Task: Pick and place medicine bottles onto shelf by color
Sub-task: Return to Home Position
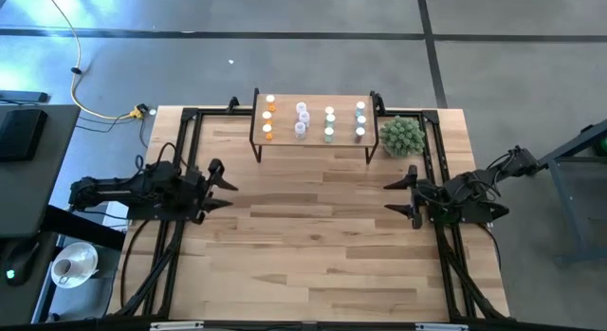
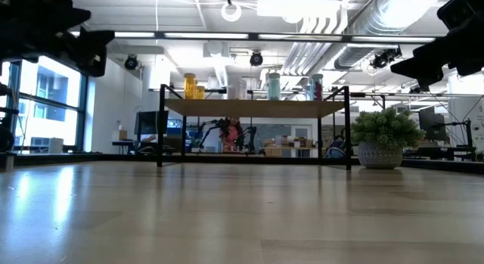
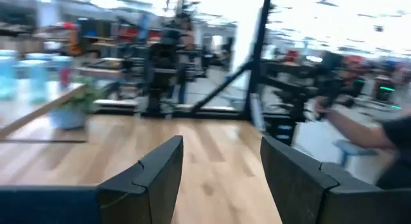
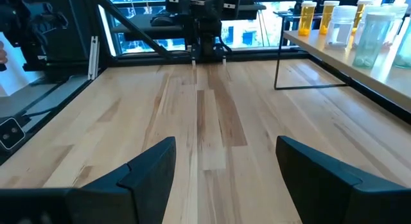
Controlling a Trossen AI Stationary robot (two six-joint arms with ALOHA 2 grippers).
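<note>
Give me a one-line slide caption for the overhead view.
Tinted white-capped medicine bottles stand in colour columns on the low light-wood shelf; left gripper and right gripper hover open.

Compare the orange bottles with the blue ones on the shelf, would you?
The orange bottles are tinted orange, the blue bottles blue. The orange bottles stand at the shelf's left end in the high view, the blue bottles at its right end, nearest the plant. Both are upright, white-capped rows of three.
</note>
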